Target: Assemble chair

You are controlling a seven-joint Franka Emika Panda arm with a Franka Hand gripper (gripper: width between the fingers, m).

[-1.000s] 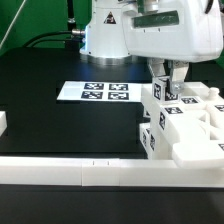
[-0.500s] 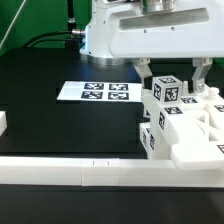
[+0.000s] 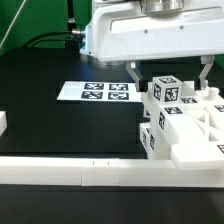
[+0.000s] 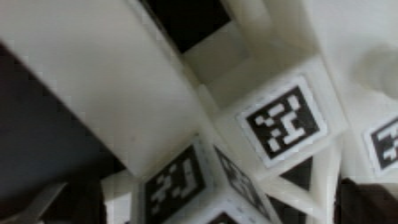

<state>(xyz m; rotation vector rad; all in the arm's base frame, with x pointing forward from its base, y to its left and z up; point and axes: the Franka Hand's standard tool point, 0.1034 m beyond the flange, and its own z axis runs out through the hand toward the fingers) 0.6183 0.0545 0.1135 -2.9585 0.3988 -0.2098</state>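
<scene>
Having spread since a second ago, claw (image 3: 168, 72) apparently straddles leg block (image 3: 166, 89) untouched.

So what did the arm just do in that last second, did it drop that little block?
Yes. A second ago the gripper was closed low around the small tagged block on top of the chair parts. It has since opened without lifting; its fingers now stand apart on either side, clear of the block. The block, the marker board and the white rail stayed put.
</scene>
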